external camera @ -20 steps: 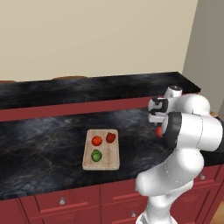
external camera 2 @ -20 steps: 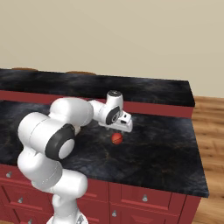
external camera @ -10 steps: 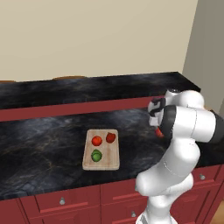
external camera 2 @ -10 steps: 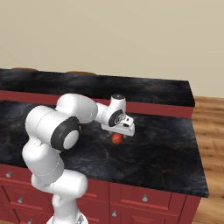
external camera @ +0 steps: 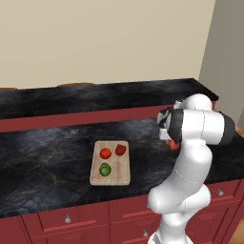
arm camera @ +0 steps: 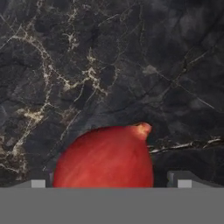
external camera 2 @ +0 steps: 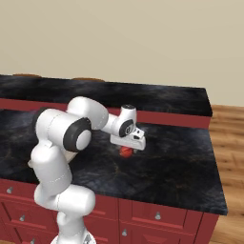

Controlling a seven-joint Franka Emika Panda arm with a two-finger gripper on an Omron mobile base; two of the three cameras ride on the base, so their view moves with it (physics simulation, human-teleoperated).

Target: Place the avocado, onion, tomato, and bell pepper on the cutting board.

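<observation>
Three items on board (external camera: 110,163): tomato (external camera: 105,153), pepper (external camera: 120,149), avocado (external camera: 105,168). Onion (arm camera: 105,159) on counter (arm camera: 109,65), between wide-open fingers of gripper (external camera 2: 127,150), nothing gripped.

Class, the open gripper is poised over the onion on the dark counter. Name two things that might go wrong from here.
1. The onion is round and smooth, so it might slip or roll from between the open gripper as the jaws close.
2. The cutting board already holds the tomato, bell pepper and avocado, so the onion might bump them.
</observation>
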